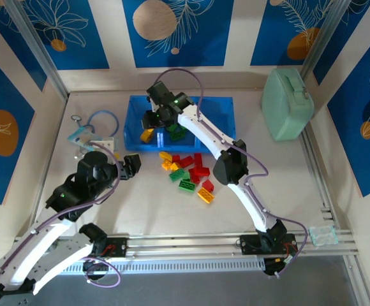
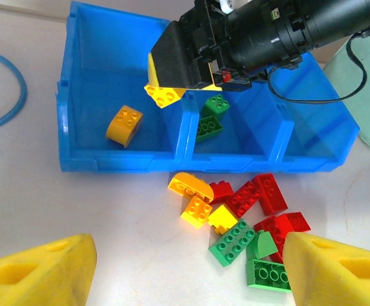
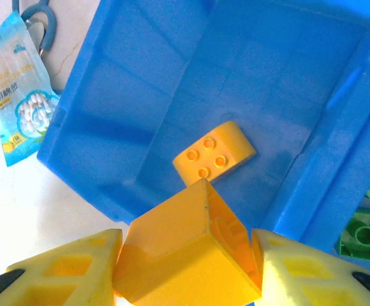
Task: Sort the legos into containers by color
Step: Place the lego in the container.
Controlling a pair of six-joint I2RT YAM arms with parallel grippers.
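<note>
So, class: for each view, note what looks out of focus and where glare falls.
Left wrist: own yellow fingers soft, loose legos sharp. Right wrist: held yellow brick close and blurry, tray crisper. Top external: even light, no strong glare.

Your right arm (image 1: 201,131) rises from its base at the near edge and stretches leftward and away over the surface (image 1: 147,210), bent at the elbow, with the wrist tipped down. Your right pincer (image 1: 152,127) points downward, and its yellow fingers (image 3: 64,268) are clamped on both sides of a yellow brick (image 2: 162,95). Your left arm (image 1: 51,236) comes in from the near-left corner, folded sharply at its joints. Your left pincer (image 2: 188,274) hangs above the surface, fingers spread wide with nothing gripped between them.
</note>
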